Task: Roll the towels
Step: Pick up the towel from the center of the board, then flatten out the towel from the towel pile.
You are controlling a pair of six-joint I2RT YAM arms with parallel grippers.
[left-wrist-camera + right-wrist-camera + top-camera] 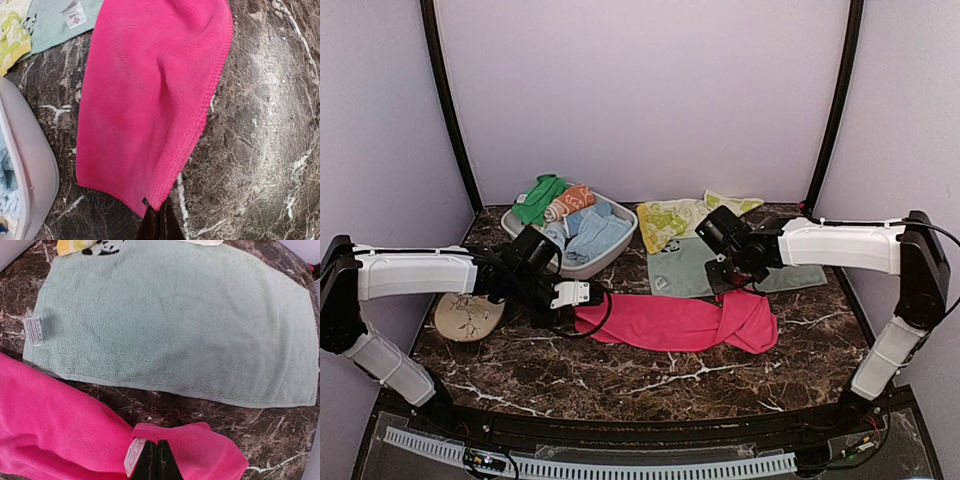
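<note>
The pink towel point(670, 322) lies left-to-right before the mint towel point(175, 325), the left gripper point(160, 225) clamped on its left corner, the right gripper point(156, 460) clamped on its right end.

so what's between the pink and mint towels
A bare strip of dark marble tabletop separates the hot-pink cloth towel from the pale mint cloth towel; right wrist view shows it.

Pale lilac walls point(640, 90) enclose a dark marble table point(650, 385).
</note>
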